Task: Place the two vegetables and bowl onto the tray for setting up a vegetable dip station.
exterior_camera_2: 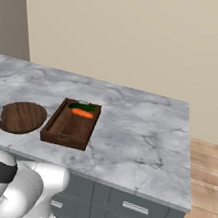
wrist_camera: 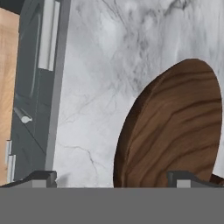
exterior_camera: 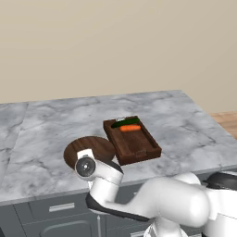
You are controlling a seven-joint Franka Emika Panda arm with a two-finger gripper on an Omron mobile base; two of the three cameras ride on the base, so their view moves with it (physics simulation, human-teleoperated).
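Bowl [wrist_camera: 175, 127] of dark grained wood lies beneath the robot's pincer [wrist_camera: 111, 177], whose two dark fingertips stand wide apart and hold nothing, one tip over bare marble and the other over the wood, so the bowl's near rim falls between them. That straddle reads as a line-up for a rim grip, the sensible way to take a dish too broad to span whole.

Out from the hand, the bowl rests flat on the grey marble counter [exterior_camera: 185, 125], close to the front edge and just beside the rectangular wooden tray [exterior_camera: 139, 146], apart from it by a thin strip of stone. At the tray's far end the orange carrot stick [exterior_camera: 130, 128] and the slim green vegetable [exterior_camera: 124, 123] lie side by side against the rim, already in place, which leaves the bowl as the one item judged still to be moved; the tray's near half is bare wood.

The hand view alone gives the fingertips and the grain up close, plus the grey drawer fronts [wrist_camera: 39, 87] below the counter edge. The left base view has the arm's wrist covering the bowl's near edge, while the right base view shows the whole bowl [exterior_camera_2: 22, 117] clear beside the tray [exterior_camera_2: 61, 130].
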